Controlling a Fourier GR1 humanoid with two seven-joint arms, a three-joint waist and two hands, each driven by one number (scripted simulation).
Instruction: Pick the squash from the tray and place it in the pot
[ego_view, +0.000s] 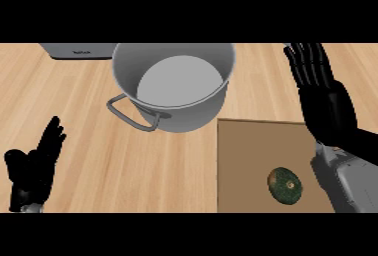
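A dark green round squash (286, 185) lies on the tan tray (247, 150) at the lower right. The grey metal pot (176, 85) stands upright beyond the tray's left corner, with nothing visible inside it and a handle toward the left. My right hand (317, 75) is raised above the tray's far right side, fingers straight and pointing away, well clear of the squash and holding nothing. My left hand (33, 167) rests open at the lower left edge, fingers up.
A grey appliance (77, 50) sits at the back left edge of the wooden counter (111, 150). My right forearm (347, 180) overhangs the tray's right side, close to the squash.
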